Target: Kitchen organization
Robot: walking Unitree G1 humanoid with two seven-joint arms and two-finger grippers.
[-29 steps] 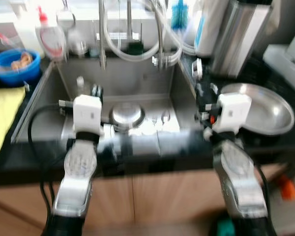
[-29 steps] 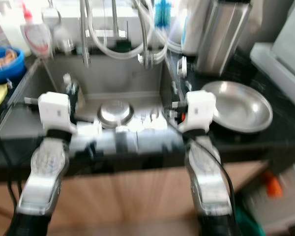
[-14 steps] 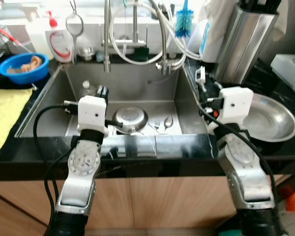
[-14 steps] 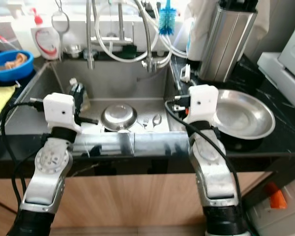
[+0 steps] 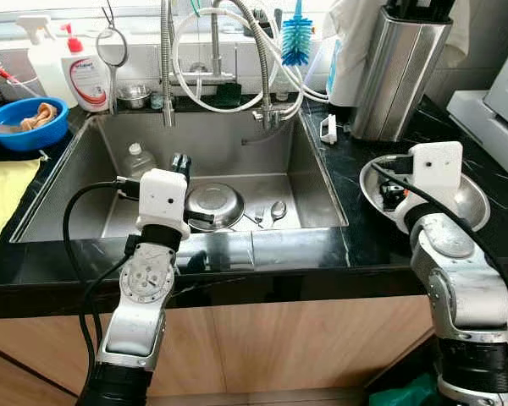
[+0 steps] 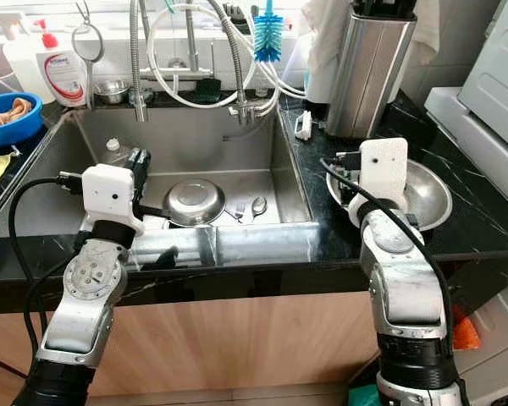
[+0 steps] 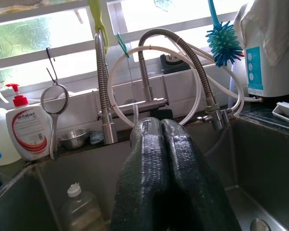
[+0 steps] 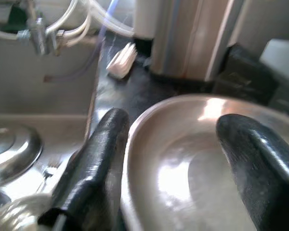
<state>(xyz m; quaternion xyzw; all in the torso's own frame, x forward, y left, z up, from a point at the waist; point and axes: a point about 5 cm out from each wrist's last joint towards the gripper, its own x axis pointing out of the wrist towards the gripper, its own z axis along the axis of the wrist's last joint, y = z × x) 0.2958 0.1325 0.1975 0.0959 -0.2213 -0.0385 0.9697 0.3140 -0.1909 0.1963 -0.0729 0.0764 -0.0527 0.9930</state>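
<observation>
The right pincer [image 8: 168,159] is spread wide around the near rim of the big plate [image 6: 427,199] on the bench [image 6: 483,228]; it should close gently. The left pincer [image 7: 166,144] is clenched over the sink [image 5: 85,194]

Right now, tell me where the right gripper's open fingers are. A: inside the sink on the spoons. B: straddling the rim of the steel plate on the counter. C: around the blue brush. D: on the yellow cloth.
B: the right gripper is open, one finger outside and one inside the rim of the steel plate.
</observation>
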